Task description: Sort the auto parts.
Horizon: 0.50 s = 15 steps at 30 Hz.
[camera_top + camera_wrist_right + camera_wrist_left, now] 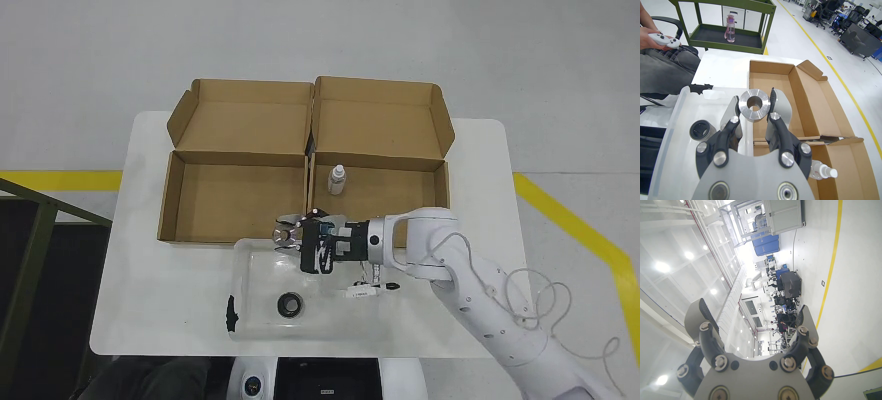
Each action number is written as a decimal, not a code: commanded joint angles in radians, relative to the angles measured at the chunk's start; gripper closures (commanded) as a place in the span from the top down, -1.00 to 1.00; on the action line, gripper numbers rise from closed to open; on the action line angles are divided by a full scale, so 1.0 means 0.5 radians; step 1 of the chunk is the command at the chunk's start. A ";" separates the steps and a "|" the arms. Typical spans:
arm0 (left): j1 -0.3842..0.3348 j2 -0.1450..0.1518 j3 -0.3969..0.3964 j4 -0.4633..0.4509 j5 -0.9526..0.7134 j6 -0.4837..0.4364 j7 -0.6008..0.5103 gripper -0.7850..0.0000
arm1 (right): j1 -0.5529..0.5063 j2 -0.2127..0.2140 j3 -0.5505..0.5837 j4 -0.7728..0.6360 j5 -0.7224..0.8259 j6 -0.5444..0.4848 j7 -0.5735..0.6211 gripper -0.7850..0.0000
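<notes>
My right gripper is shut on a steel ring with a centre hole, held above the seam between the clear plastic bin and the left cardboard box. From above, the same gripper hangs over the bin's far rim. A dark cylindrical bearing lies in the bin, also visible from the top as the bearing. A small part with a white label hangs from my right wrist. My left gripper is open, held up toward the hall ceiling.
Two open cardboard boxes sit side by side at the table's far half: the left box is bare, the right box holds a small white spray bottle. A green cart stands beyond the table.
</notes>
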 commanded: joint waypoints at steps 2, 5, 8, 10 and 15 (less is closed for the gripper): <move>0.000 0.000 0.000 0.000 0.000 0.000 0.000 1.00 | 0.024 -0.005 0.002 0.023 0.009 0.023 -0.006 -1.00; 0.000 0.000 0.000 0.000 0.000 0.000 0.000 1.00 | 0.055 -0.014 -0.008 0.057 0.021 0.047 -0.019 -1.00; 0.000 0.000 0.000 0.000 0.000 0.000 0.000 1.00 | 0.088 -0.025 -0.026 0.097 0.027 0.075 -0.025 -1.00; 0.000 0.000 0.000 0.000 0.000 0.000 0.000 1.00 | 0.112 -0.033 -0.043 0.122 0.024 0.095 -0.022 -1.00; 0.000 0.000 0.000 0.000 0.000 0.000 0.000 1.00 | 0.189 -0.056 -0.082 0.220 0.002 0.152 -0.012 -1.00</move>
